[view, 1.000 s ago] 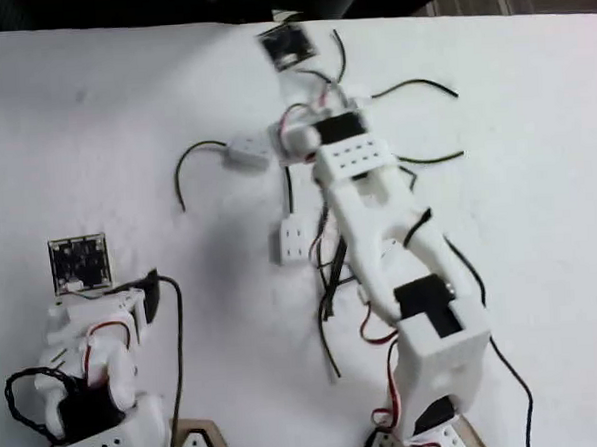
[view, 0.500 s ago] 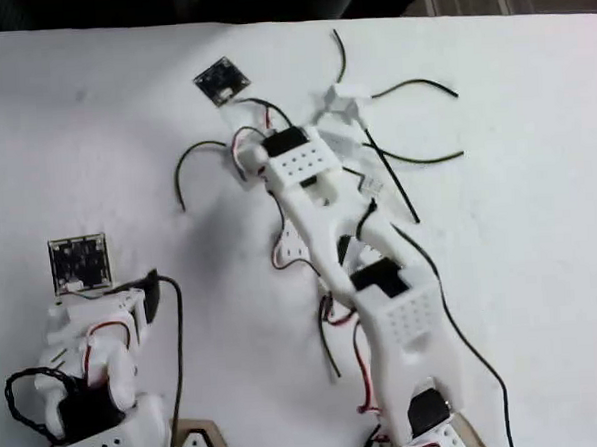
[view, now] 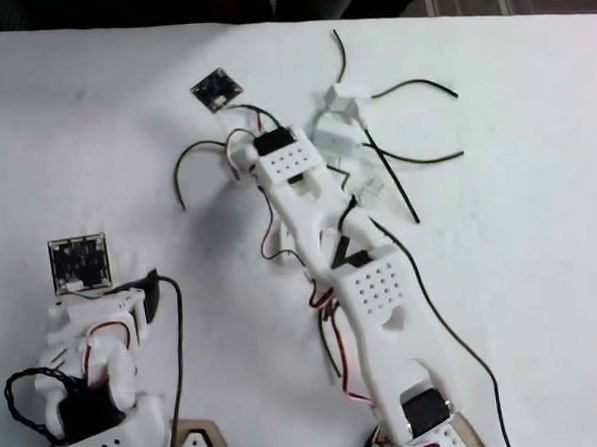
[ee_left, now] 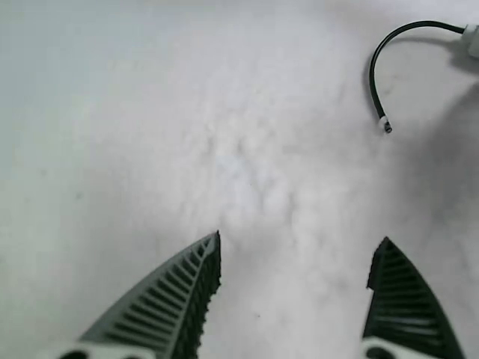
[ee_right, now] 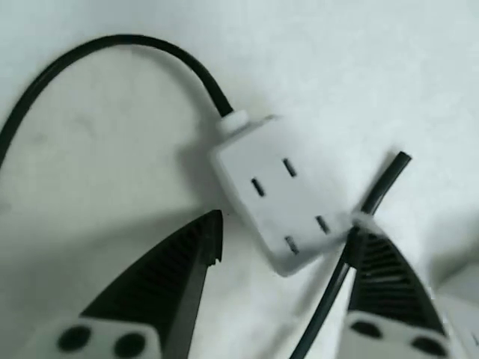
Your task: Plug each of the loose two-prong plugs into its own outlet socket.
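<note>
- High view: the right arm (view: 373,300) stretches across the white table (view: 73,125), its wrist over a tangle of leads. A curved black cable (view: 187,161) emerges beside the wrist. White connector pieces (view: 344,101) lie near it on the other side, their leads crossing. The left arm (view: 87,385) sits folded at the near corner, well apart. Risk: leads run beneath the right arm, so any sweep may drag neighbouring pieces out of place.
- Left wrist view: the left gripper (ee_left: 299,239) hangs above bare table, jaws spread and holding nothing. A loose cable tip (ee_left: 385,127) lies ahead of it. Risk: with this arm idle, nothing braces a socket, which would probably slide when a plug is pushed in.
- Right wrist view: the right gripper (ee_right: 288,228) stands jaws apart and empty, straddling a white outlet socket block (ee_right: 273,187). The block lies slot face up and skewed to the fingers, and the socket lead (ee_right: 112,48) arcs away from it. A second black cable (ee_right: 378,191) passes the block's corner, just beside one finger. Risk: closing here may pinch that cable with the block, or the skewed block may twist out of the grip. Whether a fingertip touches the block cannot be told.
</note>
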Action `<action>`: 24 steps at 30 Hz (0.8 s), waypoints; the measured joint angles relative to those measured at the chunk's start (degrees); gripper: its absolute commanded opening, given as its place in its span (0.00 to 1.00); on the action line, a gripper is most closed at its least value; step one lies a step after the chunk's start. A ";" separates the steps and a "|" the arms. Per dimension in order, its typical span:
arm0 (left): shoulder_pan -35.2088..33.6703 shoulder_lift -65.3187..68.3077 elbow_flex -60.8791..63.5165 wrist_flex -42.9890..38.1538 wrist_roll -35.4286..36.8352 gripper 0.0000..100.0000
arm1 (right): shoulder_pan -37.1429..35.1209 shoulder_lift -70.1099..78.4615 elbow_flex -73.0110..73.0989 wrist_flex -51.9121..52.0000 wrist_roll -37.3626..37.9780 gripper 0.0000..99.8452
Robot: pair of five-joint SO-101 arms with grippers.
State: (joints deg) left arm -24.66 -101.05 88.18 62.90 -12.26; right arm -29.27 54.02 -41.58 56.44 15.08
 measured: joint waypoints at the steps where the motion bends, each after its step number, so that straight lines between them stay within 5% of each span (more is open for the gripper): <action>1: 0.00 0.00 0.00 0.00 0.00 0.32 | 0.00 0.79 -0.35 0.00 0.00 0.12; 4: 0.00 0.00 0.00 0.00 0.00 0.32 | 0.00 1.32 -0.97 0.00 0.00 0.01; 10: 0.00 0.00 0.00 0.00 0.00 0.32 | 0.09 0.53 -1.41 3.78 0.00 0.02; 24: 0.00 0.00 0.00 0.00 -1.41 0.32 | -6.24 -10.02 -1.23 35.87 5.45 0.02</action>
State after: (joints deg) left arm -24.66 -101.05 88.18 62.90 -13.67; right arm -35.52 44.00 -42.81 92.31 20.53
